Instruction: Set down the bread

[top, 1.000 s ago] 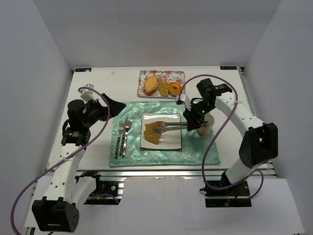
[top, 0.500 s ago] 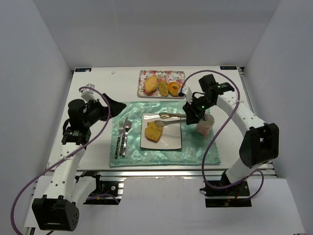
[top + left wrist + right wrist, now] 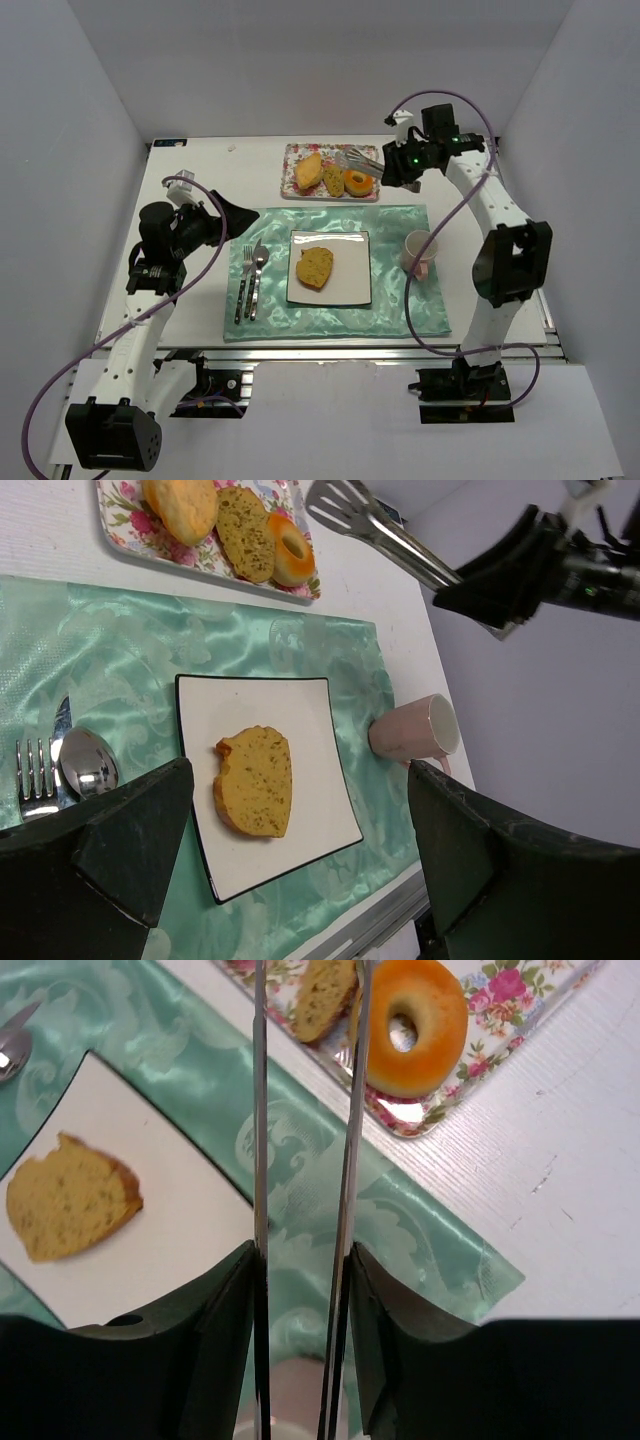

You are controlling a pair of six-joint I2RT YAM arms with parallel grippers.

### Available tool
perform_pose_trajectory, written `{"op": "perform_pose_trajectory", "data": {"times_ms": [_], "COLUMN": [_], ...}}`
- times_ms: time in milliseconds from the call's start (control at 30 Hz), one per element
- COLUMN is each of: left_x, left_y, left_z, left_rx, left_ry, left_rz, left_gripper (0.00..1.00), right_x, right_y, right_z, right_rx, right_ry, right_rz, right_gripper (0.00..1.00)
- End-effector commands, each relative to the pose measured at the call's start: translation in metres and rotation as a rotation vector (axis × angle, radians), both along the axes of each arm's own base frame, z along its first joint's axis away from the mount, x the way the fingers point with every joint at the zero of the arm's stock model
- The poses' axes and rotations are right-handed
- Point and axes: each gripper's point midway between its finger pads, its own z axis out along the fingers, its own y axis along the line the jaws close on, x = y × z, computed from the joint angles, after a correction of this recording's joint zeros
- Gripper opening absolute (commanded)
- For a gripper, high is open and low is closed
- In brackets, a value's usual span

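As one slice (image 3: 315, 267) lies on the plate (image 3: 350, 285), our right gripper (image 3: 397, 163) clamps empty tongs (image 3: 358, 160) over the upper-centre tray (image 3: 292, 188) for another; our left gripper (image 3: 232, 218) gapes wide.

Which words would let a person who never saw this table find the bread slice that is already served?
On the table, look at the green placemat in the middle, then at the white square plate on it. The bread slice lies alone on that plate; the other slice and a bread roll share the floral tray at the far side with an orange ring.
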Motion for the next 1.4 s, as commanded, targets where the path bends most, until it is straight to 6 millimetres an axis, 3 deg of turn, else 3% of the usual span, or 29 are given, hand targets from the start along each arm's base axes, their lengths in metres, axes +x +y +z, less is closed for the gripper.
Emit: {"op": "perform_pose_trajectory", "data": {"times_ms": [0,133,233,400,700,867,1033,1233,1367], "left_x": [-0.002,-0.003,-0.006,-0.008,-0.007,-0.007,-0.01,-0.011,-0.006], "left_y": [-0.002,-0.002,-0.001,-0.002,-0.003,-0.004,-0.003,0.001,0.001], "left_z": [0.004,0.005,0.005,0.001,0.001,-0.001,-0.013,-0.04,-0.054], "left_rx": [0.002,-0.007,-0.018,-0.027,-0.028,-0.024,-0.014,0.073,0.191], "left_ry": [-0.025,-0.024,-0.021,-0.011,-0.009,-0.004,0.03,0.102,0.136], "left_rz": [-0.018,-0.011,-0.005,0.0,-0.003,-0.009,-0.006,0.027,0.046], "left_gripper": [0.96,0.96,0.96,0.96,0.96,0.96,0.96,0.93,0.91], "right_x": [0.039,0.066,0.071,0.063,0.055,0.05,0.045,0.039,0.035], "right_y": [0.005,0.01,0.013,0.021,0.024,0.021,0.026,0.037,0.037], "right_z": [-0.018,-0.024,-0.039,-0.052,-0.049,-0.062,-0.069,-0.052,-0.027], "right_rx": [0.017,0.032,0.023,0.046,0.072,0.05,0.062,0.117,0.142], "right_ry": [0.025,0.006,0.029,0.081,0.105,0.137,0.165,0.156,0.111], "right_rz": [-0.12,-0.138,-0.121,-0.078,-0.076,-0.093,-0.078,-0.009,0.012], "right_gripper": [0.45,0.47,0.47,0.47,0.47,0.49,0.38,0.26,0.22]}}
